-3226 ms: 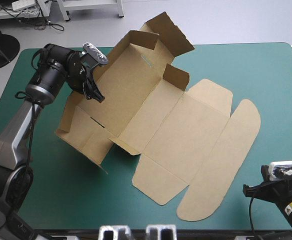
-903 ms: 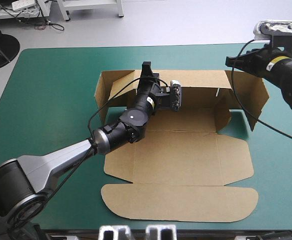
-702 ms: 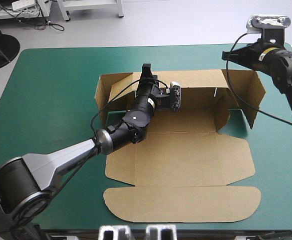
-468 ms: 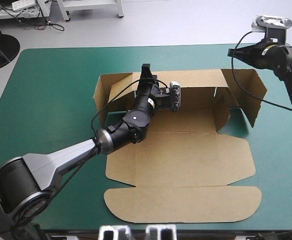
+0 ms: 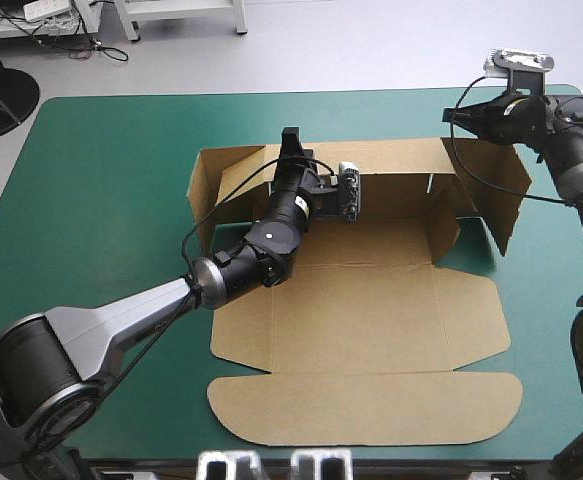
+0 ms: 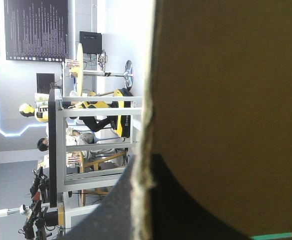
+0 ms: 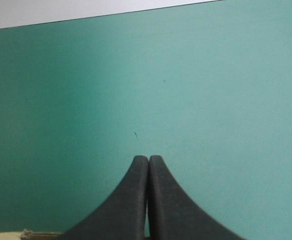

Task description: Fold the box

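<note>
The left gripper [image 5: 291,138] is clamped on the raised far wall of the brown box [image 5: 371,300], which lies mid-table with its lid flat toward six o'clock. At the box's two o'clock, the right gripper [image 5: 453,117] is pressed closed and empty over the teal-green cover [image 5: 101,180].

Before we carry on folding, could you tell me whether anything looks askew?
Only the box's right end flap: it splays outward from the raised back wall, which the left gripper grips. No damage shows.

The left arm reaches diagonally forward; its black fin-fingered gripper [image 5: 292,148] [image 6: 146,167] clamps the brown board box [image 5: 371,300]. The right black fin-fingered gripper [image 5: 463,116] [image 7: 148,158] hangs far right, fingers pressed together.
</note>
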